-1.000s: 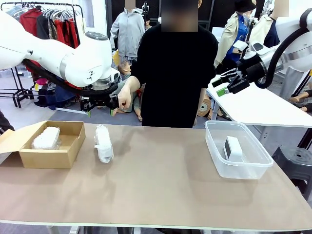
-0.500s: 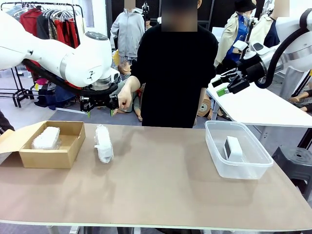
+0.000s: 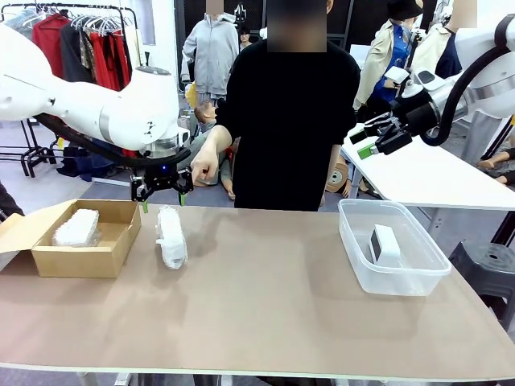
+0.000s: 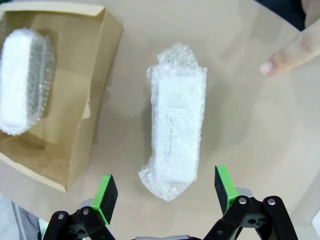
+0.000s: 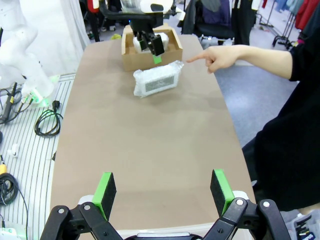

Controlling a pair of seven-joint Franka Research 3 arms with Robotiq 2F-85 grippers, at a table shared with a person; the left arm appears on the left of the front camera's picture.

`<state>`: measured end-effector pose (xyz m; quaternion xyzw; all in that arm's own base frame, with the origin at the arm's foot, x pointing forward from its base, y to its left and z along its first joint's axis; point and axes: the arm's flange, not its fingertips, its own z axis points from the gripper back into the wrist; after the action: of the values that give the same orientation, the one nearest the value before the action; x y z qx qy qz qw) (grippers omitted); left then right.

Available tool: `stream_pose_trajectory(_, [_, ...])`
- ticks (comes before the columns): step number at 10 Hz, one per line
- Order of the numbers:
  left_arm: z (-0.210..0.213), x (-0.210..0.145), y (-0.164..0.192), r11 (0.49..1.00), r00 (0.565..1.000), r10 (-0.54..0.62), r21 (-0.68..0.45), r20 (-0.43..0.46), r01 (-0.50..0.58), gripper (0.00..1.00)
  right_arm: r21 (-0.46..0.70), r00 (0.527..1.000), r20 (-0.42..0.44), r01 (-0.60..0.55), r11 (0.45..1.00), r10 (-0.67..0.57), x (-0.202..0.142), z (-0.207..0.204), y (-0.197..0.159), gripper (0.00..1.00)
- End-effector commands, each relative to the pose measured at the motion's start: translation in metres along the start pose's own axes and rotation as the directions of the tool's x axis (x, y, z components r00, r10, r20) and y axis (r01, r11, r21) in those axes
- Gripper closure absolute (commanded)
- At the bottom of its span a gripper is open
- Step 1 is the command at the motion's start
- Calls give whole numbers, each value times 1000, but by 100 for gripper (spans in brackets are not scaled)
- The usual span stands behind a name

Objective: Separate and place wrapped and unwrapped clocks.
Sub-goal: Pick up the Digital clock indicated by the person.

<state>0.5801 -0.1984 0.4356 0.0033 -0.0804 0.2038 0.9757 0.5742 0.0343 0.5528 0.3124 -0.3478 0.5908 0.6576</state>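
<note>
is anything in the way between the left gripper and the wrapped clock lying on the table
Nothing visible does. The left gripper hangs open straight above the wrapped clock, with only air between them. The person's pointing finger is off to one side, outside that gap.

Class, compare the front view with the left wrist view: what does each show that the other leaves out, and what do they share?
Front view: the clear tub at the table's right holding the bare clock, and the right gripper raised and open. Left wrist view: a rectangular outline inside the slimmer wrapped bundle, seen from above. Shared: the left gripper open over that bundle, the cardboard box holding the fat wrapped bundle, and a person's pointing hand.
</note>
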Motion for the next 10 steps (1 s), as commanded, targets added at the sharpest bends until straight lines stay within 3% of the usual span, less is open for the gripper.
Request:
stream_pose_trajectory(1, [-13,1,7,999,999,-36,-27,-9,36,0,-5,1000,1,-4,1000,4,2,1,0,0])
stream_pose_trajectory(10, [-62,11,10,996,998,-60,-72,-30,58,0,-5,1000,1,-4,1000,4,2,1,0,0])
